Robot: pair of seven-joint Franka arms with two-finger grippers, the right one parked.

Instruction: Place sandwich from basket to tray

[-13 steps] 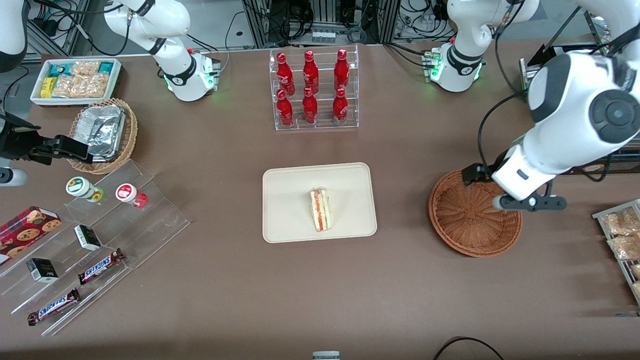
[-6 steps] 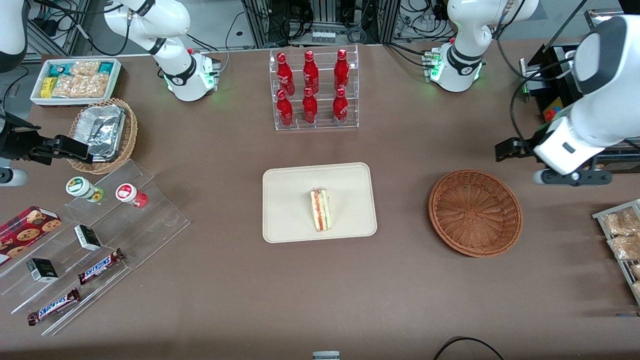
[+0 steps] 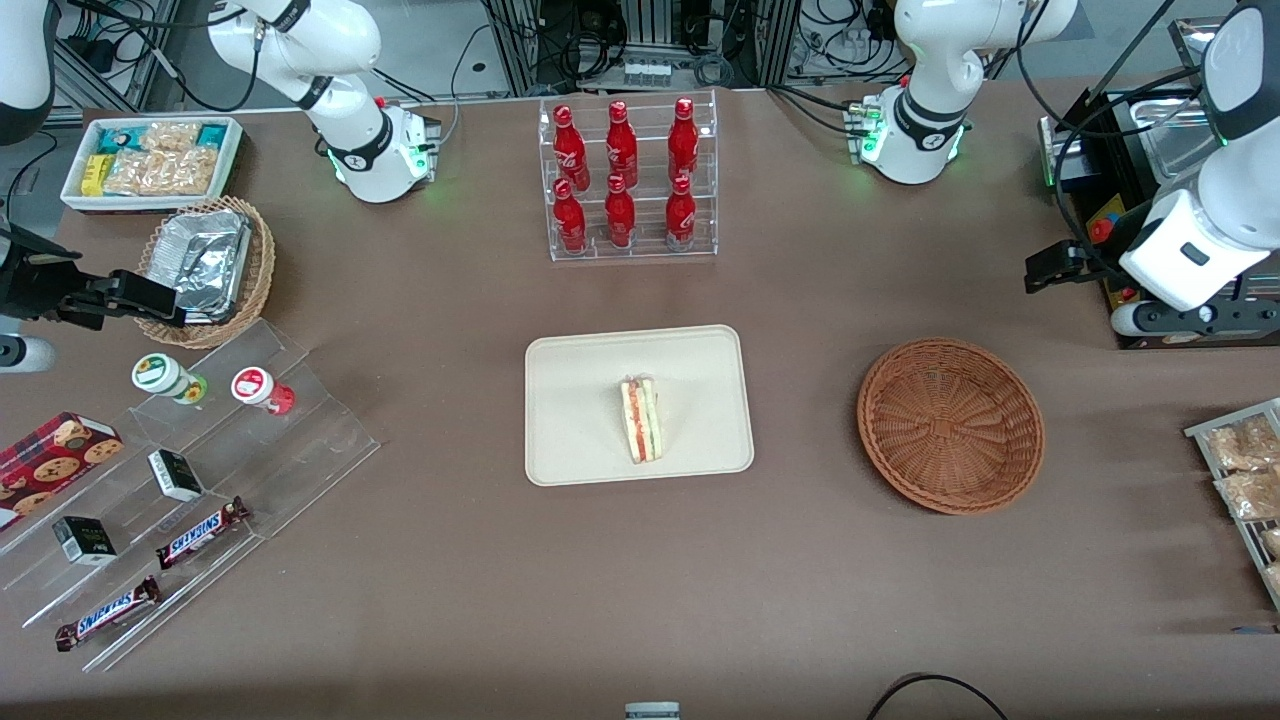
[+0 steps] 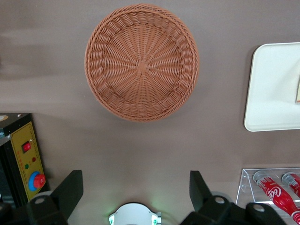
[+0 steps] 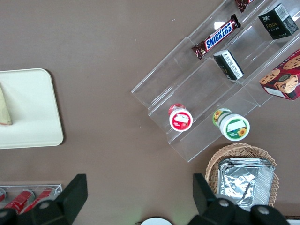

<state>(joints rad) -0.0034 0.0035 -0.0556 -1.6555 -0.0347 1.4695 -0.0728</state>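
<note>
- On the tray [image 3: 590,400], near its middle, the sandwich [image 3: 641,419] lay with its striped cut edge up, nothing touching it.
- A second before, the hand [image 3: 1160,318] hung over the basket [image 3: 950,425]; half a second before, it had cleared the rim; at this moment it had drawn farther off toward the working arm's end of the tabletop [image 3: 800,580] and higher, next to a black control box [image 4: 21,154].
- Sandwich and tray sat in the same spot through all three moments.
- That retreat, with the basket bare, suggested the placing was done and the arm was going home.
- From the wrist, both fingers [image 4: 70,190] stood wide apart with nothing between them, looking down at the basket [image 4: 140,61] and a corner of the tray [image 4: 272,84].
- The sandwich lay well apart from the hand, with the basket between them.
- Red bottles [image 3: 620,175] stood in a rack farther from the camera than the tray.
</note>
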